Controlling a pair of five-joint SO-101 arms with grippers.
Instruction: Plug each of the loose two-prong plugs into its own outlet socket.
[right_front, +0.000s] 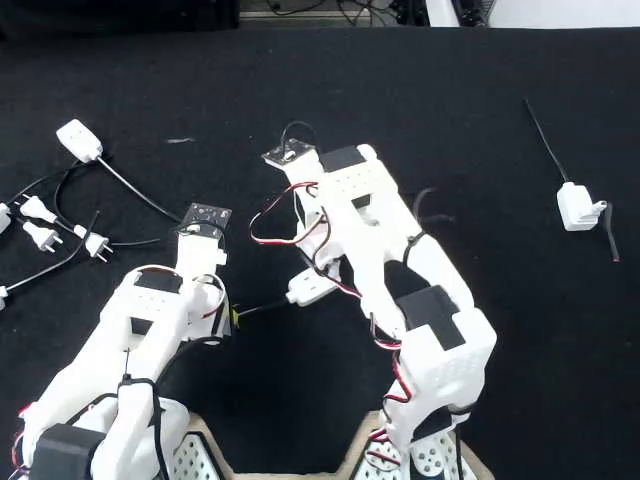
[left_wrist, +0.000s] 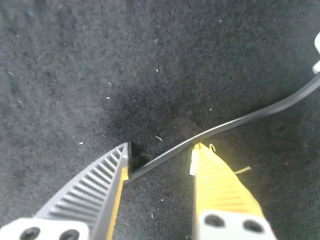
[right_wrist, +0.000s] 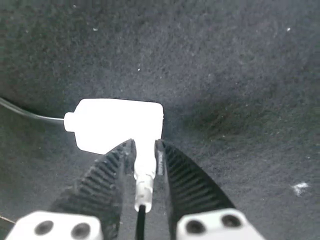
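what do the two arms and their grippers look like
The left arm and right arm are white plastic shells with black motor blocks; red, black and white wires loop along the joints. The left gripper has one grey ribbed finger edged yellow and one yellow finger. The right gripper has two dark ribbed fingers. Both have white bases with screw holes.

Even overhead light; black worktop (right_front: 480, 90) reads dim. White outlet socket (right_wrist: 117, 125) blown out w/ glare, soft shadow just beside it.
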